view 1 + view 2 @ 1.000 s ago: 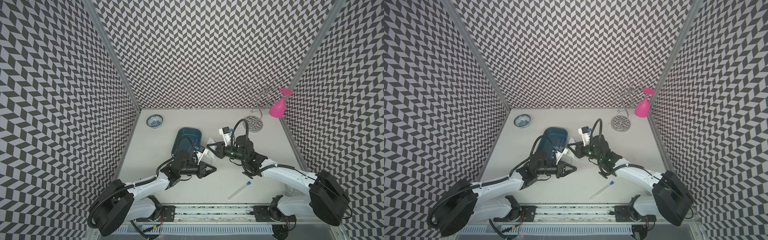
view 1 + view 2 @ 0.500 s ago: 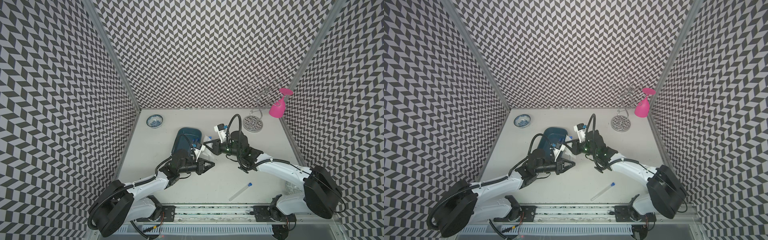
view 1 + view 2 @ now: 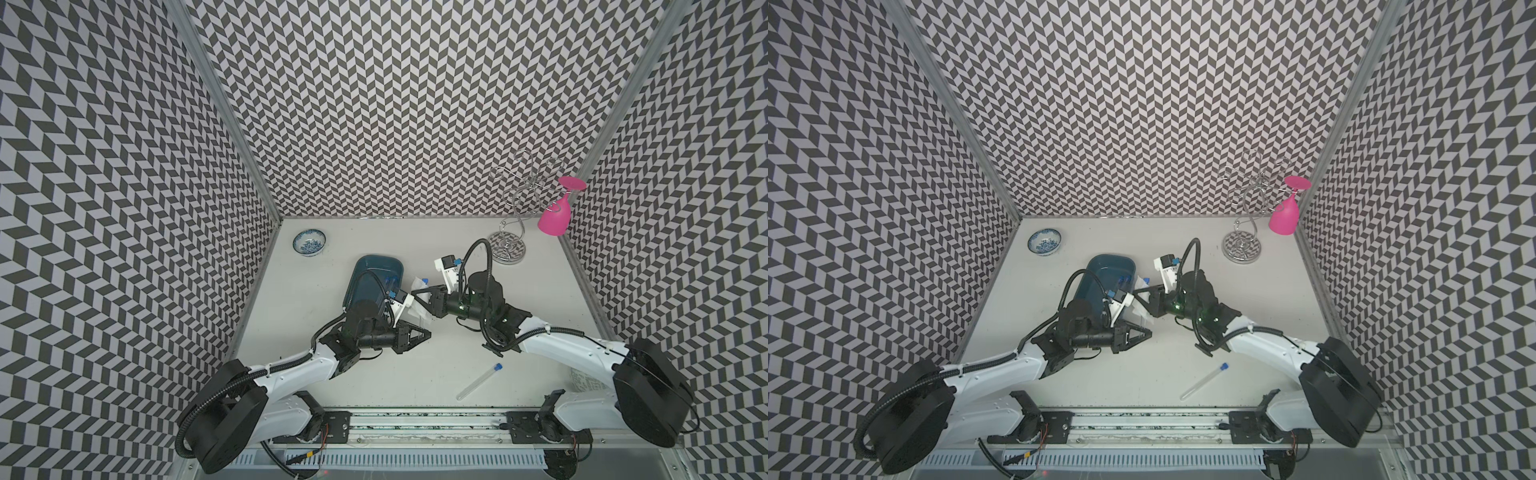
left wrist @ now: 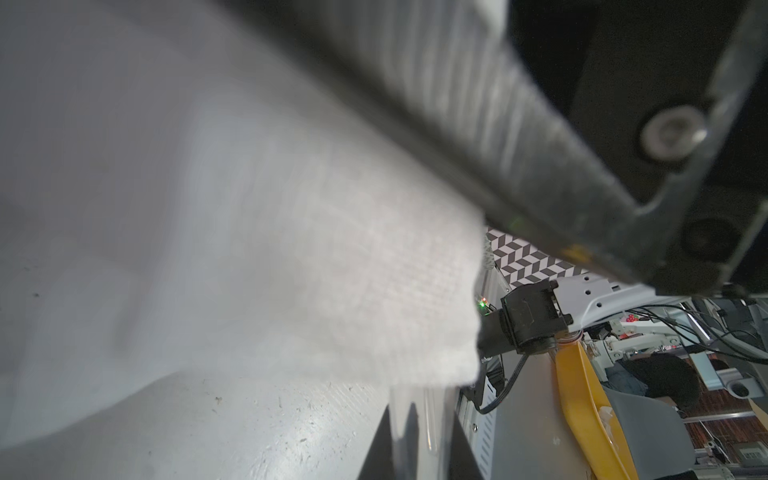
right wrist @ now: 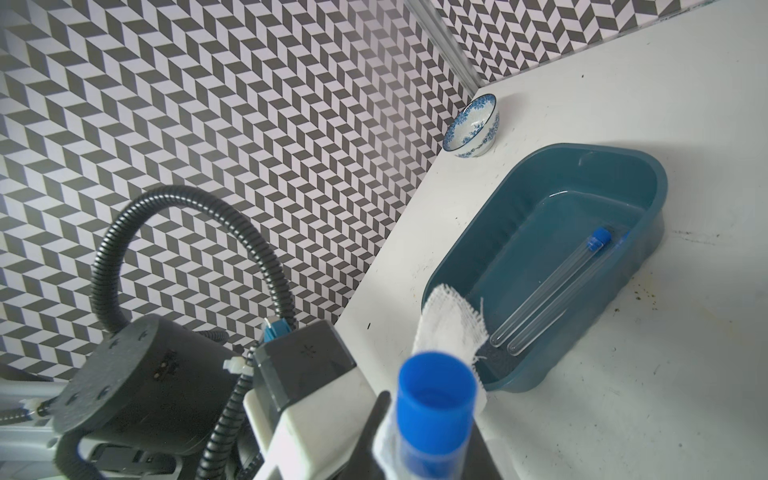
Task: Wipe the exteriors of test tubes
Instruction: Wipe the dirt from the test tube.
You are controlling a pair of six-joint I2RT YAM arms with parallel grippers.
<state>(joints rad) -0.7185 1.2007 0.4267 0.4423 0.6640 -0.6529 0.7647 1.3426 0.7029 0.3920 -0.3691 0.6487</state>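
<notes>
Right hand (image 3: 419, 300) clamped the wipe around the test tube (image 5: 434, 399), near its cap; left hand (image 3: 426, 331), just alongside, was pinched shut on the tube.

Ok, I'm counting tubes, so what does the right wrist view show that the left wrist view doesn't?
Only the right wrist view: two tubes lying side by side in the teal tub, a patterned bowl, and a blue-capped tube close up. Only the left wrist view: a blurred room beyond. Both: part of the other arm, the white cloth and the table.
</notes>
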